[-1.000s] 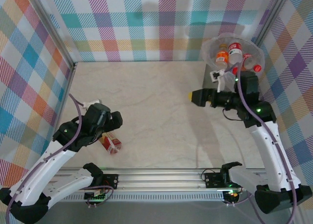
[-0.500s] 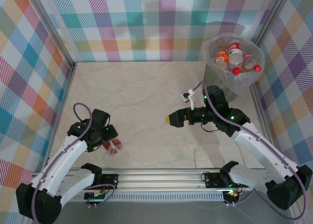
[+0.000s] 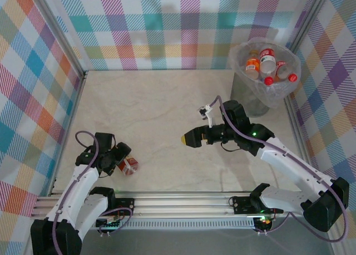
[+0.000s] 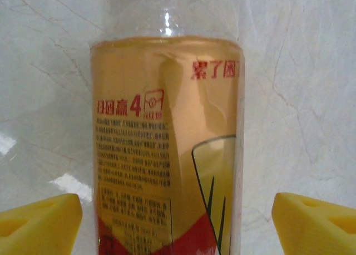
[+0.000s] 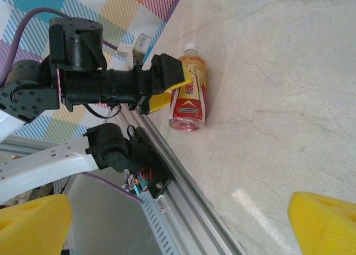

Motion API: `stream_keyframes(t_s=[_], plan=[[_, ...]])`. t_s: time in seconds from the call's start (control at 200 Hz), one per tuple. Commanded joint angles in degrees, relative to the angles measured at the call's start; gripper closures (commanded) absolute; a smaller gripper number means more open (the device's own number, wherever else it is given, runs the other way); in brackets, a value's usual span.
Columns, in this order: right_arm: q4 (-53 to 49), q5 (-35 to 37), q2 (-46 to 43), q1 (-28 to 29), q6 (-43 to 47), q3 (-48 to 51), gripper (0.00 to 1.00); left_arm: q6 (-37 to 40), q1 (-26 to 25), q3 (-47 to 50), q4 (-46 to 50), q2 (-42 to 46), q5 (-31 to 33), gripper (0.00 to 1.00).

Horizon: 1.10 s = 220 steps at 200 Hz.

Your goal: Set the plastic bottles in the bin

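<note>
Your left tool (image 3: 119,156) sits low at the near-left corner of the tabletop (image 3: 161,107), released. Its yellow fingertips (image 4: 39,221) straddle the one bottle (image 3: 129,165) lying there, but they do not clamp it (the left wrist view shows a gap on either side of the orange-and-red label (image 4: 167,155)). Your right tool (image 3: 189,139) hovers over the middle of the tabletop, pointed left, spread wide and holding nothing. The bin (image 3: 243,96) stands in the far-right corner — well apart from both tools — with several bottles (image 3: 267,65) inside, red caps showing.
</note>
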<state>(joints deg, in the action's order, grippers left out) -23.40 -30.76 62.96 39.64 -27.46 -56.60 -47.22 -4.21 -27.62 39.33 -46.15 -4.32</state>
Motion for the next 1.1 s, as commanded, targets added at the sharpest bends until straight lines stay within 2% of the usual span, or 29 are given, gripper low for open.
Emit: stream_keyframes(t_s=[0.0, 0.19, 0.405, 0.5, 0.63, 0.77, 0.905, 1.095], plan=[[1.41, 0.57, 0.4, 0.61, -0.29, 0.24, 0.0, -0.58, 2.88, 1.71, -5.64, 0.45, -4.06, 0.14], [1.95, 0.34, 1.54, 1.11, -0.66, 0.18, 0.0, 1.78, 6.66, 2.63, -9.34, -0.93, -5.71, 0.15], [2.33, 0.71, 2.62, 1.77, -1.01, -0.04, 0.0, 4.18, 9.72, 3.49, -15.88, -6.18, -11.13, 0.18], [2.26, 0.88, 2.86, 2.09, -1.14, -0.26, 0.0, 4.82, 9.75, 3.44, -18.71, -7.95, -12.57, 0.2], [2.11, 1.19, 3.17, 2.29, -1.28, -0.27, 0.0, 6.07, 9.79, 2.78, -19.27, -9.53, -12.95, 0.28], [2.25, 1.58, 3.4, 2.55, -1.49, -0.25, 0.0, 6.6, 9.88, 3.26, -20.49, -10.54, -13.59, 0.42], [2.68, 2.39, 3.66, 2.65, -2.37, -0.11, 0.0, 6.28, 9.83, 3.3, -21.84, -9.08, -14.96, 0.45], [5.42, 2.29, 6.03, 2.73, -7.17, 0.21, 0.0, 4.96, 8.56, 1.14, -22.9, -5.78, -20.37, 0.46]])
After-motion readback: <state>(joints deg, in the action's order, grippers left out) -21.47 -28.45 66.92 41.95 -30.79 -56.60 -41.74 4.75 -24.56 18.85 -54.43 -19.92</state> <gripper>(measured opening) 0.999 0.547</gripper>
